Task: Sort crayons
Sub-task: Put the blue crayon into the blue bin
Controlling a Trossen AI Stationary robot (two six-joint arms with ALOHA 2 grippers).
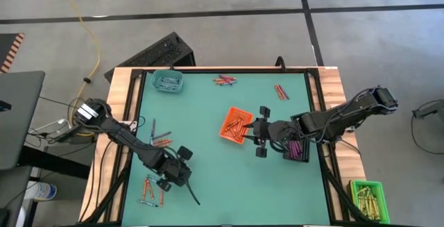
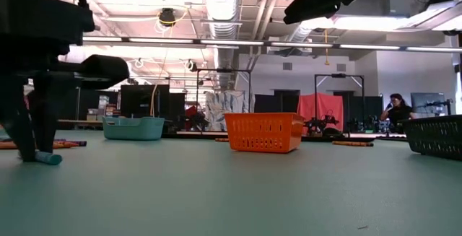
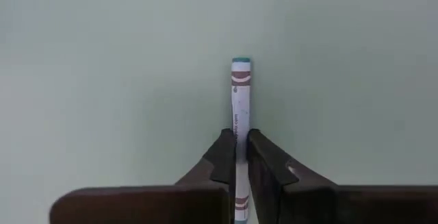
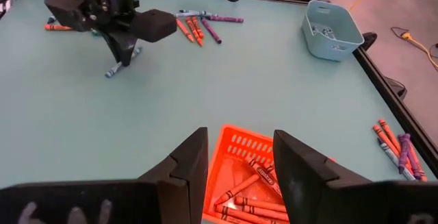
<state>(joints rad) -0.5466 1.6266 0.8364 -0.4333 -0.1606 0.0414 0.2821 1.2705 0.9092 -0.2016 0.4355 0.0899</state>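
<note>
Crayons lie in four loose groups on the green surface point(image 1: 229, 178), and more fill three trays: orange tray point(image 1: 236, 125), teal tray point(image 1: 167, 82), dark tray point(image 1: 300, 148). Left gripper point(image 3: 239, 157) has its jaws pinched on one blue-grey crayon point(image 3: 240, 94) lying on the surface. Right gripper point(image 4: 237, 157) hangs over the orange tray, jaws apart and empty.

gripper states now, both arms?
Left gripper: shut on a blue-grey crayon, down at the table.
Right gripper: open, empty, above the orange tray.
</note>
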